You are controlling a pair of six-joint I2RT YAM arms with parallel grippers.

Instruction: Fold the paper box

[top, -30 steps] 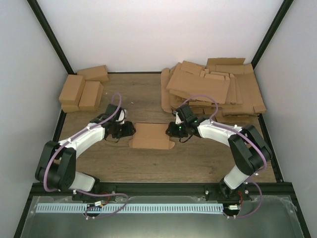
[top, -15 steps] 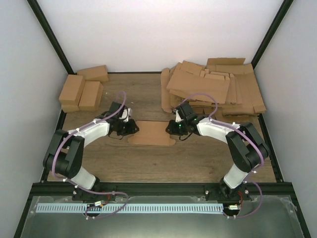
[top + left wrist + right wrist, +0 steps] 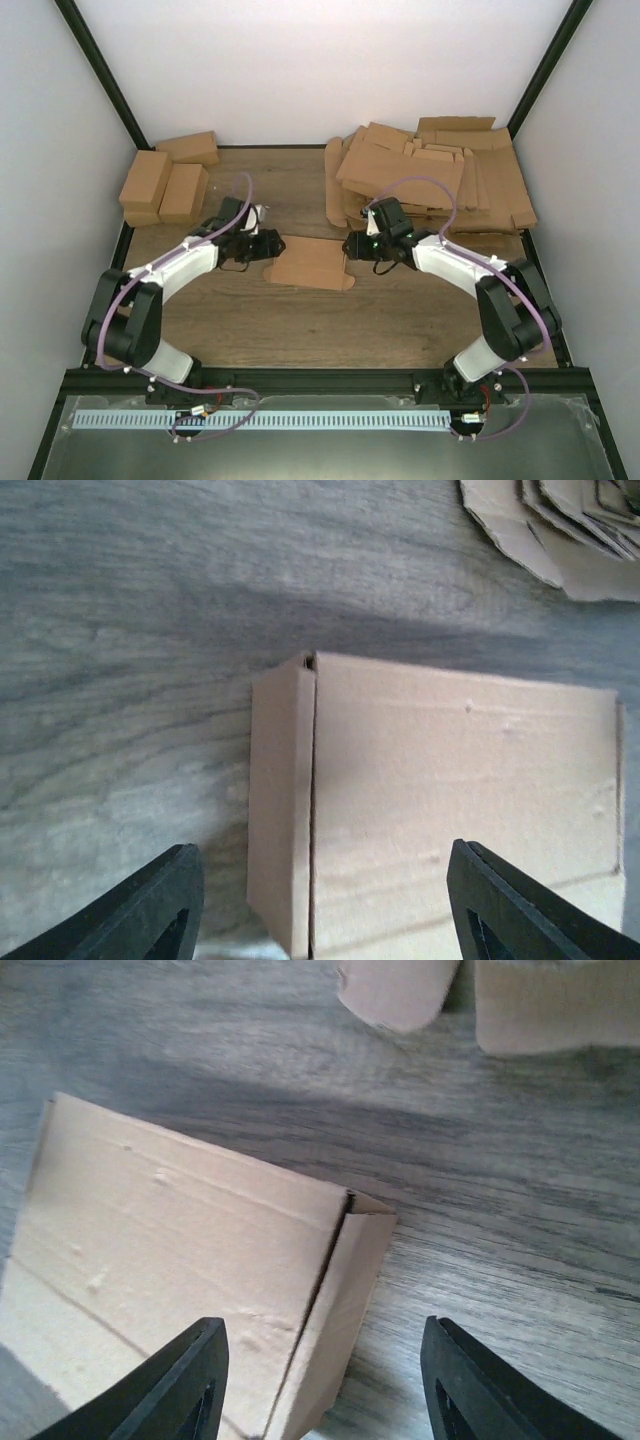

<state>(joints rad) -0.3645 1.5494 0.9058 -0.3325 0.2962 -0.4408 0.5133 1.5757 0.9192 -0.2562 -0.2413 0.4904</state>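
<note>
The paper box [image 3: 310, 262] lies low at mid-desk between my two arms, with a narrow side panel showing at each end. My left jaws stand wide at its left end and my right jaws wide at its right end; neither grips it. The desk [image 3: 330, 330] is wood-grained and the walls [image 3: 330, 70] are white. Four closed boxes [image 3: 165, 180] sit back left. A heap of flat blanks [image 3: 430, 175] lies back right, too layered to count.
</note>
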